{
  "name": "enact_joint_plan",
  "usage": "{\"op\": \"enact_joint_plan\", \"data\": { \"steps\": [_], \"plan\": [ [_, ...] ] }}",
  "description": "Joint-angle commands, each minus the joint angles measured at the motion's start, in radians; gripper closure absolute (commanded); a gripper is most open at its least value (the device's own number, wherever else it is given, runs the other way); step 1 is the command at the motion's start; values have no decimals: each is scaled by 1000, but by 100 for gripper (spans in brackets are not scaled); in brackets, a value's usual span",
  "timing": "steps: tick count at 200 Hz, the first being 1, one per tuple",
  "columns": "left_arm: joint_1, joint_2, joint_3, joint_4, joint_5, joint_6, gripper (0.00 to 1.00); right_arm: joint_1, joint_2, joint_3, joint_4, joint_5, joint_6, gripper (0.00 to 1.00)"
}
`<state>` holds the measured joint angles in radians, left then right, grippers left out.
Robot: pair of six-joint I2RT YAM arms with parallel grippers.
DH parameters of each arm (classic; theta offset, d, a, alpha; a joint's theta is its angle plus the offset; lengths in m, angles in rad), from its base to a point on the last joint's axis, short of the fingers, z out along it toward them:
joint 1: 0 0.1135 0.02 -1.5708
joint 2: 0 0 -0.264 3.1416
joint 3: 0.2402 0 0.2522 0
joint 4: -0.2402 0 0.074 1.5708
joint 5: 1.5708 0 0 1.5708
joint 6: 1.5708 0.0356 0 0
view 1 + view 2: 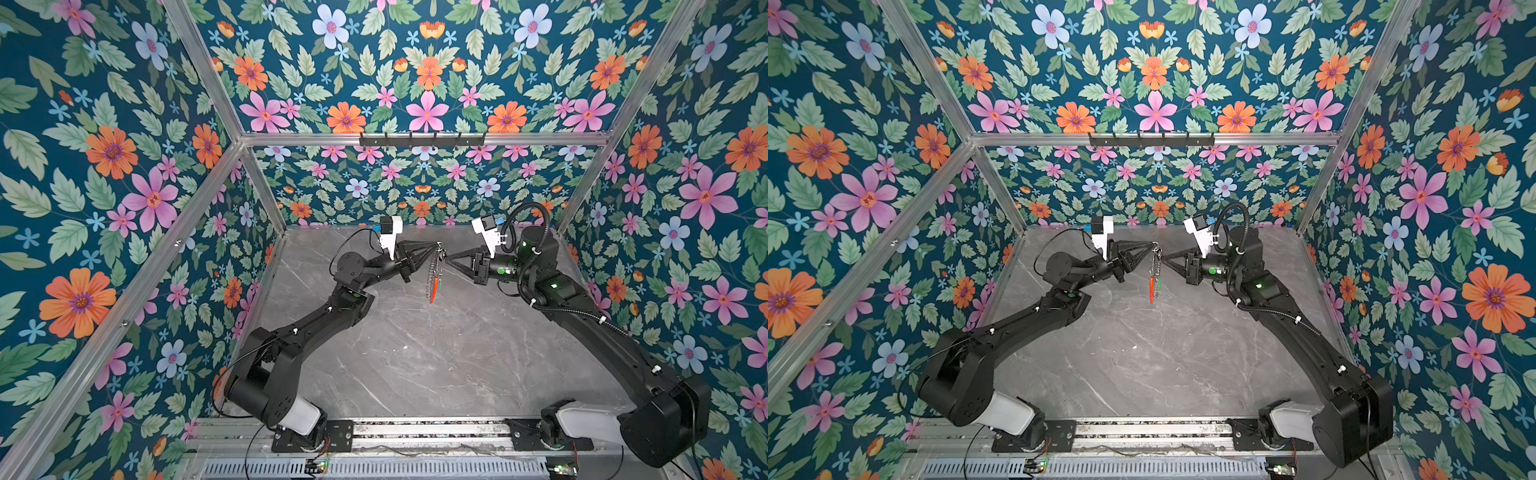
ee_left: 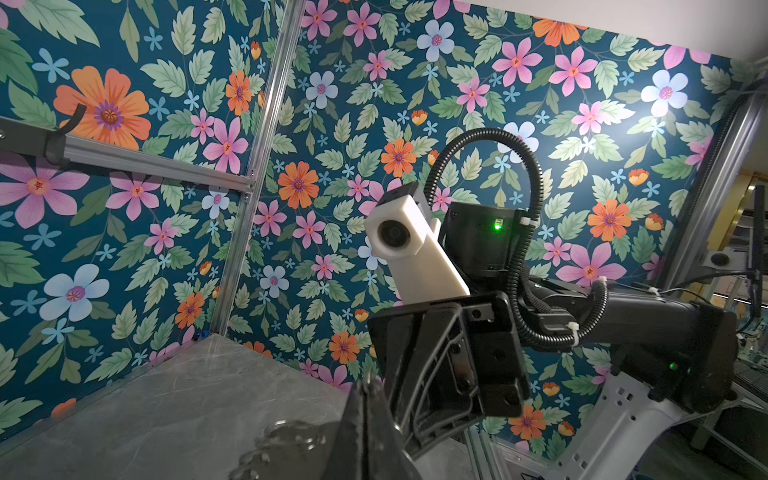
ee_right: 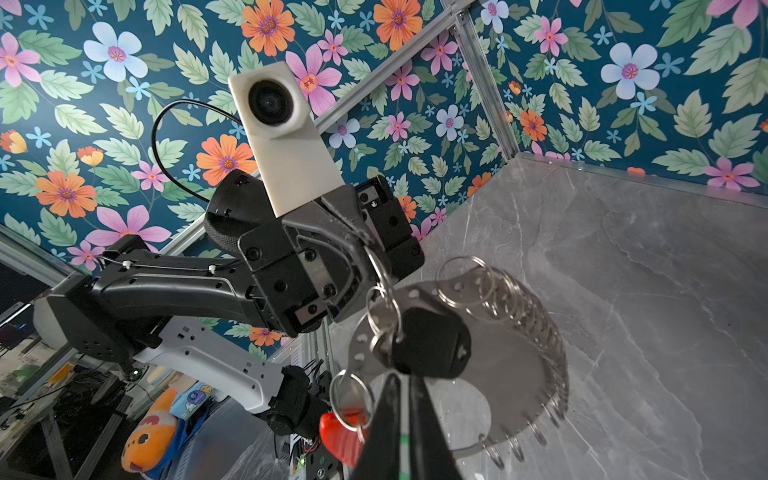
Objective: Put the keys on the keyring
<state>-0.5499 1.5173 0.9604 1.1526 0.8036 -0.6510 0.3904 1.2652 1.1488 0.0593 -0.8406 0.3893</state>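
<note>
A grey marble-patterned desk (image 1: 415,353) stands between walls covered in floral wallpaper (image 1: 104,166). An aluminium frame (image 1: 291,139) runs along the wall edges. A black hook rail (image 1: 422,140) is fixed on its back bar. In the right wrist view, an orange plush toy (image 3: 149,436) lies beyond the frame.

Mid-air, the keyring (image 3: 519,349) dangles between the two pincers.
A flat grey hoop fringed with silver split rings (image 3: 465,282), it hangs edge-on from the left pincer (image 1: 438,246), which pinches a ring at its top; the red-orange part (image 1: 433,291) hangs lowest, clear of the tabletop (image 1: 415,357). The black-fob key (image 3: 432,343) dangles against the hoop's face, right beside the right pincer (image 1: 447,261).
</note>
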Motion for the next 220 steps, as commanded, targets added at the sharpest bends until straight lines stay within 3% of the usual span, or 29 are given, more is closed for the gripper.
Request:
{"op": "enact_joint_plan", "data": {
  "steps": [1, 33, 76, 163, 220],
  "plan": [
    [2, 2, 1, 52, 2, -1, 100, 1, -21, 6, 8, 29, -5, 74],
    [2, 4, 0, 55, 1, -4, 100, 1, -11, 36, 1, 18, -12, 67],
    [1, 6, 6, 56, 5, -10, 100, 1, 36, 64, 20, -8, 4, 67],
    [1, 12, 5, 80, 3, -13, 100, 1, 52, 43, 51, -32, 26, 98],
    [-15, 32, 12, 117, 0, -24, 100, 19, 80, 52, 54, -67, 42, 100]
  ]
}}
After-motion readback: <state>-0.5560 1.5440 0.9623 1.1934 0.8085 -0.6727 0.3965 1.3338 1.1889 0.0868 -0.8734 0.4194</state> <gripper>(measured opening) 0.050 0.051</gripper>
